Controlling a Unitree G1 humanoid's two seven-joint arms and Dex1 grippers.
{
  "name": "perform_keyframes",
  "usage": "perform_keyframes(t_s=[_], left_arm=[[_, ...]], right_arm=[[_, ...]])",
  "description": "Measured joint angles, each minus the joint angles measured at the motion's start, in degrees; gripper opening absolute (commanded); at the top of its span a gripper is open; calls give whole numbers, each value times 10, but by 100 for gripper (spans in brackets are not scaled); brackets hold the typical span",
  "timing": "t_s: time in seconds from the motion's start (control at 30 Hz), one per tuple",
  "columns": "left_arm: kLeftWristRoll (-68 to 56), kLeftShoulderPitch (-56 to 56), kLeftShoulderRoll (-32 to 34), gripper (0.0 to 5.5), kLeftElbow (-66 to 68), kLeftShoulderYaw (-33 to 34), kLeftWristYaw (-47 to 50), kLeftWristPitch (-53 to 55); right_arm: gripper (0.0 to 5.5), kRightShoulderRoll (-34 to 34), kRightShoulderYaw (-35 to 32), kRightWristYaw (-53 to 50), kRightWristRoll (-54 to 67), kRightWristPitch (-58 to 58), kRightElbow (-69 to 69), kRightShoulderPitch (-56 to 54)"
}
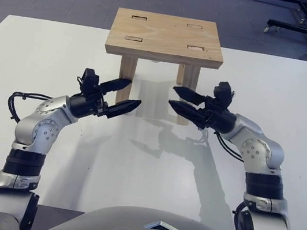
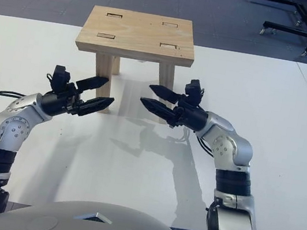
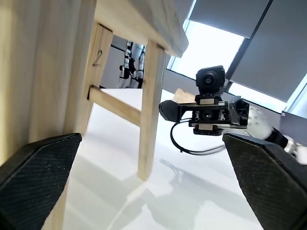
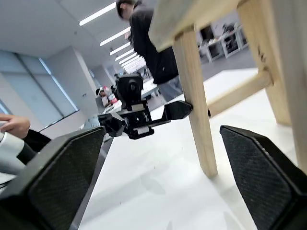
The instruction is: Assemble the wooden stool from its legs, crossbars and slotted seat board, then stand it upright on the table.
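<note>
The wooden stool (image 1: 166,35) is seen standing upright toward 12 o'clock on the white worktop (image 1: 273,99), its slotted seat board (image 1: 152,48) carried uppermost on the legs (image 1: 127,71), with a crossbar (image 3: 117,103) set between two of them. The left tool (image 1: 134,92) is held above the worktop at about 7 o'clock from the stool, close by the near left leg, its fingers spread apart and nothing gripped. The right tool (image 1: 173,95) is held at about 5 o'clock, close by the near right leg, likewise spread apart and empty, the two tools being pointed toward each other
</note>
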Motion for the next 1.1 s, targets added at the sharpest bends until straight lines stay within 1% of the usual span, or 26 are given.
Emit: perform_keyframes(t_s=[0.1, 0.17, 0.2, 0.27, 0.33, 0.4, 0.43, 0.5, 0.57, 0.6, 0.63, 0.67, 0.8, 1.1], left_arm=[[21, 24, -25, 540, -44, 7, 22, -51], [12, 44, -36, 540, -100, 14, 44, -57], [-15, 50, -38, 540, -134, 23, 50, -51], [-69, 51, -36, 540, -194, 39, 60, -34], [-98, 37, -36, 540, -224, 57, 91, -30], [-95, 6, -45, 540, -234, 62, 130, -35], [-79, -12, -53, 540, -236, 63, 157, -44], [-4, -50, -82, 540, -220, 64, 235, -77], [110, -71, -100, 540, -181, 50, 303, -129], [163, -77, -108, 540, -162, 41, 334, -151], [242, -84, -119, 540, -133, 21, 375, -186], [277, -89, -130, 540, -117, 9, 395, -206], [350, -94, -149, 540, -88, -17, 428, -254], [392, -101, -167, 540, -65, -20, 451, -282]], right_arm=[[439, 48, -23, -68, -9, -62, -62, 40], [439, 74, -36, -107, -11, -94, -106, 58], [439, 84, -44, -128, -6, -104, -130, 60], [439, 92, -56, -162, 0, -120, -167, 54], [439, 103, -63, -198, -1, -140, -188, 30], [439, 109, -62, -236, -58, -188, -184, 0], [467, 107, -59, -252, -99, -216, -174, -13], [500, 107, -51, -289, -178, -266, -136, -18], [537, 109, -52, -334, -240, -308, -103, -20], [537, 111, -52, -350, -258, -324, -91, -23], [537, 119, -52, -370, -280, -346, -80, -26], [537, 127, -48, -378, -284, -357, -73, -30], [537, 144, -33, -393, -302, -386, -65, -35], [537, 146, -27, -401, -303, -413, -36, -61]])
